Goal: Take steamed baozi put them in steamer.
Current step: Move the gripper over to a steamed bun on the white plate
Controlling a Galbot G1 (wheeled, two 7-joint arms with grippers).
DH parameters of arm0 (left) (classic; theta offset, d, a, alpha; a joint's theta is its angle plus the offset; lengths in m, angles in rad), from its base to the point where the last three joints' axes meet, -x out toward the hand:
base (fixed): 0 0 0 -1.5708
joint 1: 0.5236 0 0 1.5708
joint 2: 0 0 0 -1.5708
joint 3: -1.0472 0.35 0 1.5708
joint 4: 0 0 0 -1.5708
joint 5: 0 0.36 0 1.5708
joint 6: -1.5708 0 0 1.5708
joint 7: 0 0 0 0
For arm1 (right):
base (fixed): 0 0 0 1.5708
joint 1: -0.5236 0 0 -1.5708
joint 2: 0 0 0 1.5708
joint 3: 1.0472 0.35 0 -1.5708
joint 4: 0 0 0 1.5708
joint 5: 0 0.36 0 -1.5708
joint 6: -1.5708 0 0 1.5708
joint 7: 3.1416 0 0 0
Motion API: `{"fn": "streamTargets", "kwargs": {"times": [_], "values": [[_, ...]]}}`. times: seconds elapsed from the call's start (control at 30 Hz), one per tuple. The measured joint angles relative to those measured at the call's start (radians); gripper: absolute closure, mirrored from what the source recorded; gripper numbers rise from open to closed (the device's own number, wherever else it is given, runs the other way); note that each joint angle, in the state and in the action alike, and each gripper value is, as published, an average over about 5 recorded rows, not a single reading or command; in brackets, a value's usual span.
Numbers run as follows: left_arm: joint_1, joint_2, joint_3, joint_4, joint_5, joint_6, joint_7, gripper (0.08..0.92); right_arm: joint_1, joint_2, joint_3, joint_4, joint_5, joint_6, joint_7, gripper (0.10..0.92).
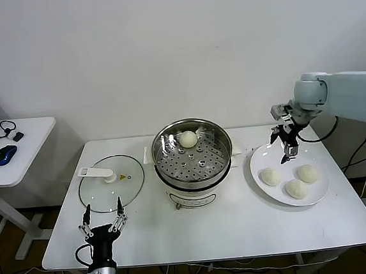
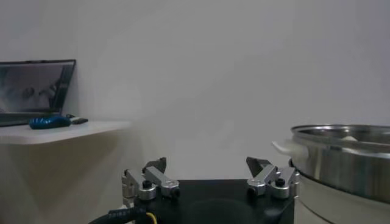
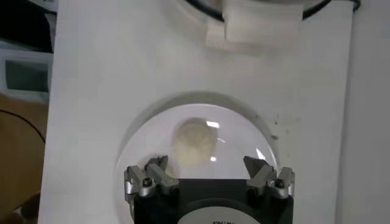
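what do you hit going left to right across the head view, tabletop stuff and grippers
left gripper → glass lid → steamer with one bun inside → right gripper, open, over the plate → plate with three buns

Right arm (image 1: 349, 93): pale blue-grey smooth casing with a rounded white joint housing at the wrist; a black cable ran beneath it. Right gripper (image 1: 286, 146): black and silver metal, with dark pointed fingertips (image 3: 157, 163) on silver linkages fastened by black screws. Left gripper (image 1: 102, 221): black body, silver linkages, dark fingertips, on a silver wrist collar. A black cable and a yellow wire showed at its base.
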Motion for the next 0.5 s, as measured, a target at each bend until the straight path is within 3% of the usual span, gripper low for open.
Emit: {"fn": "streamTargets", "kwargs": {"times": [0.5], "values": [[0.004, 0.000, -0.008, 0.014, 0.015, -0.001, -0.001, 0.177, -0.239, 0.003, 0.175, -0.139, -0.085, -0.013, -0.005, 0.203]]}}
